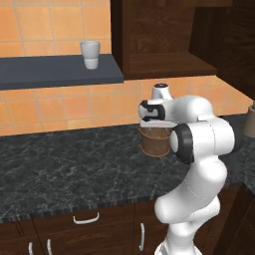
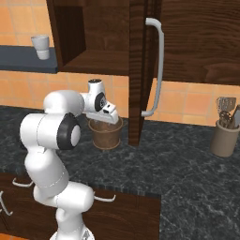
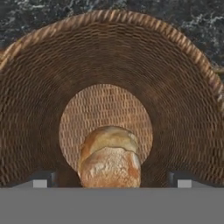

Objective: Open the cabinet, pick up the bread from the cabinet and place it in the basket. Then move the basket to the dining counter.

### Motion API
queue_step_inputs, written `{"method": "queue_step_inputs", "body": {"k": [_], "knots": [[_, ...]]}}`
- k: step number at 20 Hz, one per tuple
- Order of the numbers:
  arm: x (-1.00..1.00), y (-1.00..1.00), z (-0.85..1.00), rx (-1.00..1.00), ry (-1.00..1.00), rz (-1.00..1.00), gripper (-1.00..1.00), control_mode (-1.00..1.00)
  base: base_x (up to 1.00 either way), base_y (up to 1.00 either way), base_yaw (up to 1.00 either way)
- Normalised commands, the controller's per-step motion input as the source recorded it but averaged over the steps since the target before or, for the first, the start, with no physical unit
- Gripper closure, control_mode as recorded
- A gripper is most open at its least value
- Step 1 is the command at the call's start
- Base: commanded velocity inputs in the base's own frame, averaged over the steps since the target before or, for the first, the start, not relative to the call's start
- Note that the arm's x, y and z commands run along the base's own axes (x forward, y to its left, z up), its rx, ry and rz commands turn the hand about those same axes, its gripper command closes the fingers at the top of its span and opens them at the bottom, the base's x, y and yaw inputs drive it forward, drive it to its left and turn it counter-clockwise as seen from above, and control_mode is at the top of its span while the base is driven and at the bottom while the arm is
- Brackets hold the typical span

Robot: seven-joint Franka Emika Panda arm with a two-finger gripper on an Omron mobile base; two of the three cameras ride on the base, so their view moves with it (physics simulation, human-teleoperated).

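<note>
Gripper [image 3: 109, 181] poised straight above the basket [image 3: 39, 113], looking down its woven wall to the round bottom. Bread [image 3: 109, 159] seen low inside the basket, golden-brown and lumpy, lying between the two dark fingertips [image 3: 40, 180], which stand wide apart on either side without touching it; jaws spread, nothing clamped. Whether the bread rests fully on the basket floor cannot be told from above. In the left base view, basket [image 1: 155, 142] standing upright on the black veined counter [image 1: 69, 169], near the tiled back wall, partly hidden behind the white arm, with the hand [image 1: 154, 112] directly over its rim. In the right base view, same basket [image 2: 106, 133] just left of the open cabinet door [image 2: 138, 70], the hand [image 2: 104, 112] hovering at its rim. Cabinet [image 2: 93, 37] open above, dark brown, its inner shelf in shadow, the long silver bar handle [image 2: 158, 65] facing out on the swung door. White cup [image 1: 90, 54] on the dark shelf [image 1: 55, 72] far left, well apart from the basket. Utensil crock [image 2: 225, 136] on the counter to the far right, holding a few tools. Low cabinets [image 1: 84, 229] with small curved handles under the counter's near edge.
</note>
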Motion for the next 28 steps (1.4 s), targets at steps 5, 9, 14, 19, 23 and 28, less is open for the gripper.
{"method": "queue_step_inputs", "body": {"k": [5, 9, 14, 19, 23, 28], "knots": [[-0.47, 0.15, 0.33, 0.00, -0.15, 0.11, -1.00, -1.00, 0.00, 0.00, 0.00], [-0.54, 0.28, 0.38, 0.00, -0.11, 0.19, -1.00, -1.00, 0.00, 0.00, 0.00], [-0.47, 0.42, 0.18, 0.00, -0.03, 0.26, -1.00, -1.00, 0.00, 0.00, 0.00], [-0.03, 0.33, 0.00, -0.05, 0.01, 0.19, -1.00, -1.00, 0.00, 0.00, 0.00], [0.22, 0.00, -0.01, -0.03, 0.00, 0.00, -1.00, -1.00, 0.00, 0.00, 0.00], [0.37, 0.00, -0.15, -0.03, 0.00, 0.00, -1.00, -1.00, 0.00, 0.00, 0.00]]}}
